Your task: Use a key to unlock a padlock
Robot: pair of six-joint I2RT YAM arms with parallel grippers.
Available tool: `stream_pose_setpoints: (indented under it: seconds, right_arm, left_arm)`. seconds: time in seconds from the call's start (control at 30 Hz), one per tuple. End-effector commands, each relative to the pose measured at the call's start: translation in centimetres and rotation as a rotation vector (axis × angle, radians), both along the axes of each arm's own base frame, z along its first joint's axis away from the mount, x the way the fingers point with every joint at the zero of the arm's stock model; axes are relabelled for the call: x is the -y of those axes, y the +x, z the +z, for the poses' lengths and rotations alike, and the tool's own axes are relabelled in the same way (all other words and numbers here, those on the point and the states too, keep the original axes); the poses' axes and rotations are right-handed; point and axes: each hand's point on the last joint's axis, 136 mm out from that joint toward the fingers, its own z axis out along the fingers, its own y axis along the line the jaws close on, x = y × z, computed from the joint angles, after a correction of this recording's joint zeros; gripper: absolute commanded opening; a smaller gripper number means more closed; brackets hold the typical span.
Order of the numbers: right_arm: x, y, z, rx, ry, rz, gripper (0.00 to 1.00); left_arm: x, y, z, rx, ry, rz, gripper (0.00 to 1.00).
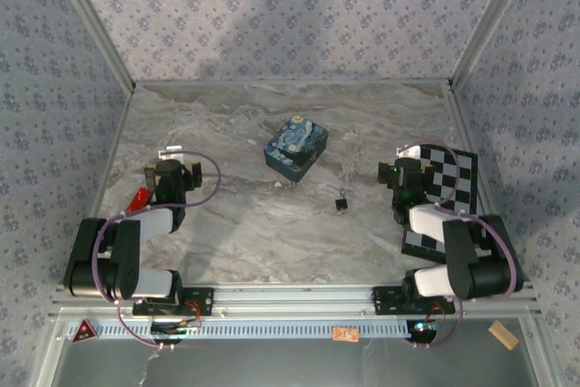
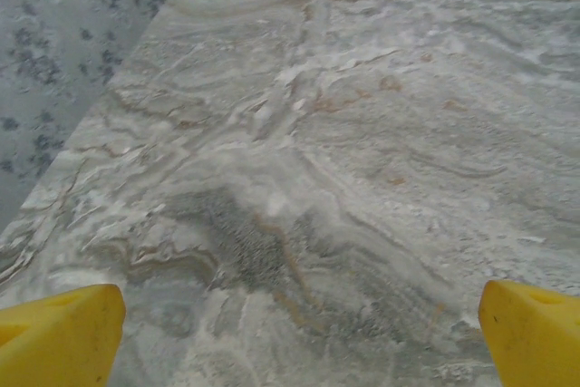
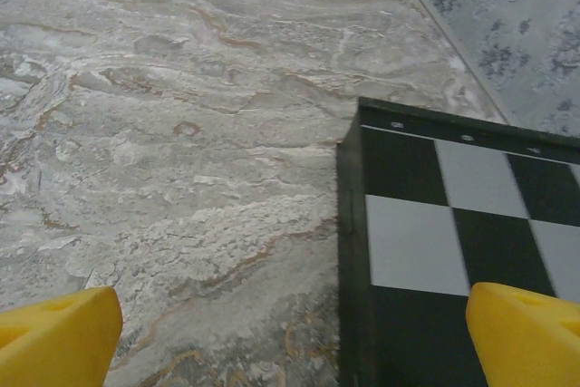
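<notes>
**Padlock lies loose beside the shut box**

From the top camera we see the padlock (image 1: 342, 203) on the marble table (image 1: 245, 233), near the blue swirl-painted box (image 1: 296, 145) on its arm-ward side. The box is shut, so its contents are hidden. The left gripper (image 1: 172, 166) sits well left of the box and the right gripper (image 1: 405, 171) well right.

At the left wrist, our yellow fingertips (image 2: 59, 337) are spread wide over bare marble.

At the right wrist, the fingertips (image 3: 526, 337) are spread wide, one above the checkerboard (image 3: 453, 224).
</notes>
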Motion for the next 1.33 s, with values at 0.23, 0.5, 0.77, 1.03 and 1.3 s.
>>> stream_pose_setpoints:
  seconds: [0.23, 0.5, 0.77, 1.03, 1.3]
  right_arm:
    - [0.1, 2.3, 0.1, 0.099, 0.081, 0.119, 0.99]
    - [1.0, 2.6, 0.1, 0.094, 0.112, 0.082, 0.99]
    - [1.0, 2.6, 0.0, 0.093, 0.112, 0.081, 0.99]
    - [1.0, 2.6, 0.0, 0.093, 0.112, 0.081, 0.99]
    - [1.1, 2.6, 0.0, 0.092, 0.118, 0.084, 0.99]
  left_arm:
    - [2.0, 2.7, -0.5, 0.092, -0.093, -0.149, 1.00]
    - [0.4, 3.1, -0.6, 0.073, -0.150, -0.095, 1.00]
    - [0.4, 3.1, -0.6, 0.077, -0.150, -0.096, 1.00]
    - [0.4, 3.1, -0.6, 0.076, -0.150, -0.098, 1.00]
    - [0.4, 3.1, -0.6, 0.077, -0.150, -0.096, 1.00]
